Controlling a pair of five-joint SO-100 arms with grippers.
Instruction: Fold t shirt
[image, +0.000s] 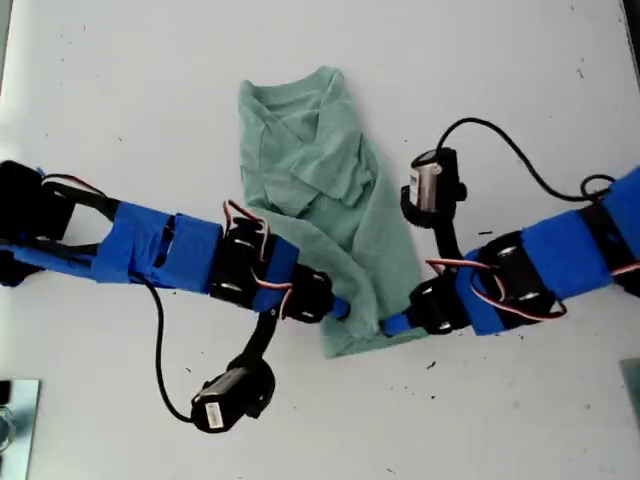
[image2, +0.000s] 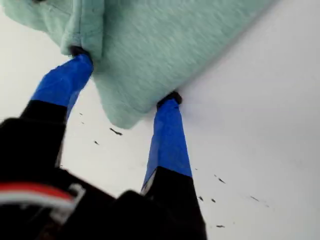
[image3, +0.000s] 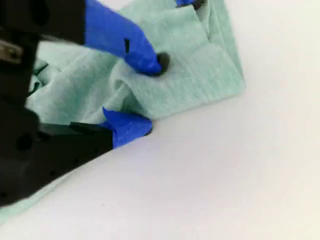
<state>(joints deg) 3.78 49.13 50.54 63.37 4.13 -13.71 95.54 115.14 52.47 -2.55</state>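
The pale green t shirt (image: 320, 170) lies rumpled and partly folded into a long strip on the white table, neck end toward the exterior view's top. My first gripper (image: 348, 310) comes in from the exterior view's left. It is open, and its blue fingertips (image2: 172, 100) straddle a lower corner of the t shirt (image2: 175, 45). From the exterior view's right, my second gripper (image: 392, 325) reaches the same lower end. Its blue fingers (image3: 145, 55) are closing on a bunched ridge of the t shirt (image3: 200, 75), one finger on top and one at the edge.
Black cables loop from both arms, and each wrist camera hangs beside its arm: one (image: 230, 395) and another (image: 435, 185). A metal object (image: 15, 420) sits at the exterior view's lower left corner. Bare white table (image: 520, 60) surrounds the shirt.
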